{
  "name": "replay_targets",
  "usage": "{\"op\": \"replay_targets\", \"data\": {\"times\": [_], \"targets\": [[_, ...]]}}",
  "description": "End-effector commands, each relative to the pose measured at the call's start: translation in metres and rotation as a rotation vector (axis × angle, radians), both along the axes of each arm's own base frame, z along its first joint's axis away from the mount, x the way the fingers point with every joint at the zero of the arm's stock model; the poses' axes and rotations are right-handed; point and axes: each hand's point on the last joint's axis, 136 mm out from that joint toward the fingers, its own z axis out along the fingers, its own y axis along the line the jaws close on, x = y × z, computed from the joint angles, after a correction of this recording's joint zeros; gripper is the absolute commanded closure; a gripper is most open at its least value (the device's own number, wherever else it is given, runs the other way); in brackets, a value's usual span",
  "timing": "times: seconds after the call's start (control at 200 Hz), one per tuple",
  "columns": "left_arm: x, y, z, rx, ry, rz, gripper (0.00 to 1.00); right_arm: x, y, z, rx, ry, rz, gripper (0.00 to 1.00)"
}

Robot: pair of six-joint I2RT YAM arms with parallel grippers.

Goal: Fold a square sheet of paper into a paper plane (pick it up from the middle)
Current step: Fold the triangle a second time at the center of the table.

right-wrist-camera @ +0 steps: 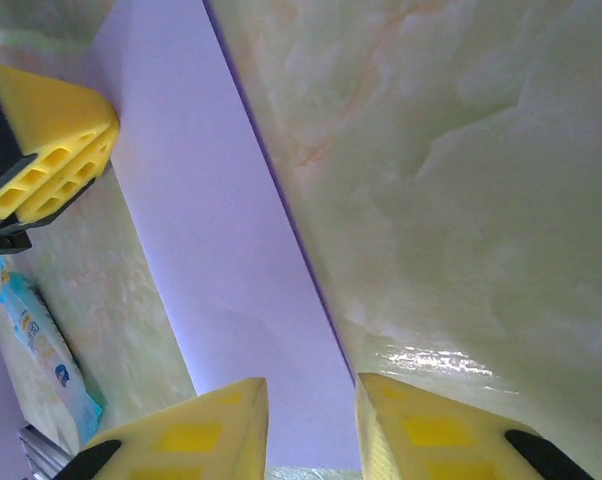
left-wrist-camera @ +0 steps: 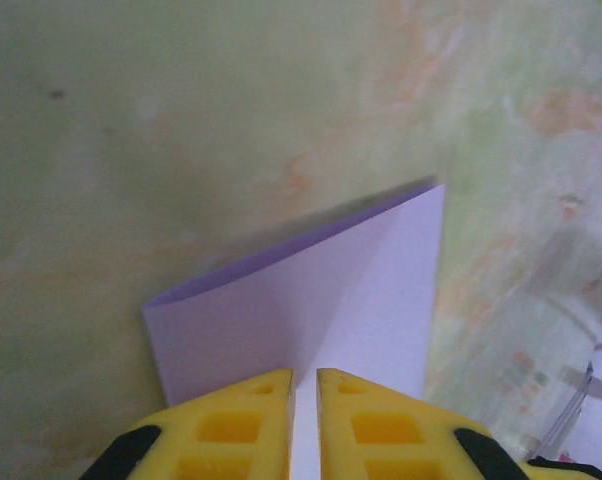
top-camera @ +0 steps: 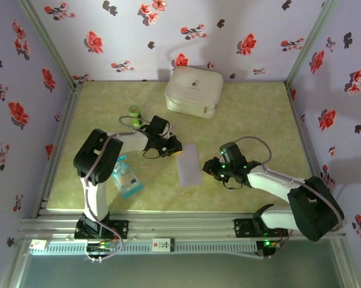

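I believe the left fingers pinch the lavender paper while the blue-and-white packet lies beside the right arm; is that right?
Not quite: the top external view shows the blue-and-white packet beside the left arm; the left fingers are over the lavender paper, not pinching it.

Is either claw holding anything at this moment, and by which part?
The left claw is nearly shut over the folded lavender paper at one edge, holding nothing. The right claw stands open at the opposite edge, gripping nothing.
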Motion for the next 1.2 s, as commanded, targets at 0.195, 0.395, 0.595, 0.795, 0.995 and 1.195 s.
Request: {"op": "replay_targets", "data": {"times": [0.195,0.395,0.595,0.795,0.995,1.195], "targets": [[-0.009,0.012,-0.023,-0.004,0.017,0.002,0.86,-0.008,0.009,-0.001,0.029,0.049,0.022,0.64],[-0.01,0.011,-0.024,-0.014,0.015,-0.008,0.86,-0.009,0.021,-0.002,0.076,0.087,0.054,0.6],[-0.01,0.009,-0.022,-0.031,0.008,-0.026,0.86,-0.001,0.039,0.008,0.165,0.067,0.081,0.58],[-0.009,0.003,-0.019,-0.056,-0.003,-0.056,0.86,0.006,0.045,0.011,0.194,0.045,0.092,0.59],[-0.005,-0.002,-0.014,-0.071,-0.033,-0.092,0.85,0.014,0.045,0.006,0.217,0.04,0.092,0.6],[0.001,-0.007,-0.01,-0.078,-0.059,-0.113,0.85,0.021,0.046,0.006,0.272,0.032,0.097,0.61]]}}
